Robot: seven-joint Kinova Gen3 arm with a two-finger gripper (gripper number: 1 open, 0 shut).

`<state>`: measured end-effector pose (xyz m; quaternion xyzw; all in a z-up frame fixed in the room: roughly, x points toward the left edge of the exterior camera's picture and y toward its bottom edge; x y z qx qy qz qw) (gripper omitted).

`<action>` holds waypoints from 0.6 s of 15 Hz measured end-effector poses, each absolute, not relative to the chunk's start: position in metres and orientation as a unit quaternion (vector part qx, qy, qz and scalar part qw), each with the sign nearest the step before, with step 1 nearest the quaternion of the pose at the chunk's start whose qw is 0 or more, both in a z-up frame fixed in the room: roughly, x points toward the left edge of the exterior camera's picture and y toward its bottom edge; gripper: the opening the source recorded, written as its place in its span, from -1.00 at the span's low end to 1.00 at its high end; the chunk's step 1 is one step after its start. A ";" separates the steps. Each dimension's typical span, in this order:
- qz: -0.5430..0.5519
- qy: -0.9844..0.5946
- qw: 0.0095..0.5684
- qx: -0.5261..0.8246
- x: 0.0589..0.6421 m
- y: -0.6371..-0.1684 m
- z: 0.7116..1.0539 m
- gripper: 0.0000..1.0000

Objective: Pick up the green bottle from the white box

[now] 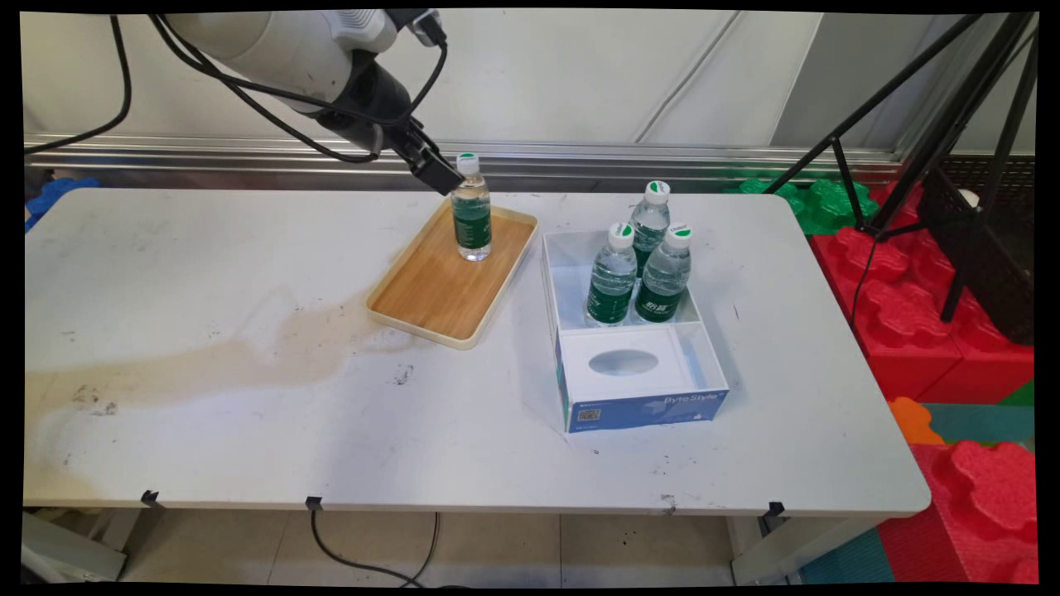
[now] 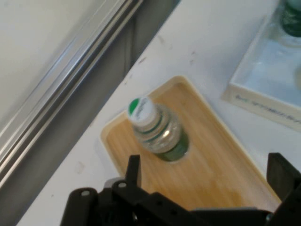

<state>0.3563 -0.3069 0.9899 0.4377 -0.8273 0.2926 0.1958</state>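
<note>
My end effector (image 2: pixel 207 181) hangs wide open, holding nothing, just above and at 9 o'clock of the bottle (image 1: pixel 471 211). It is clear plastic, green-labelled, white-capped, upright at the far end of the wooden tray (image 1: pixel 439 290). The box (image 1: pixel 642 406) at 3 o'clock reads "ByteStyle".

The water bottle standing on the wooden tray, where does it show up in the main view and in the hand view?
Main view: the water bottle stands upright at the far end of the wooden tray, left of the blue and white box, just right of the tool.
Hand view: it sits near picture centre, seen from above, beyond the open tool.
Shared landmark: the wooden tray.
</note>
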 end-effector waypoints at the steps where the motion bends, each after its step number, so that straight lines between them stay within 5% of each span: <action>1: 0.287 -0.832 0.198 0.432 0.350 -0.303 0.994 1.00; 9: 0.257 -0.852 0.211 0.404 0.299 -0.298 0.999 1.00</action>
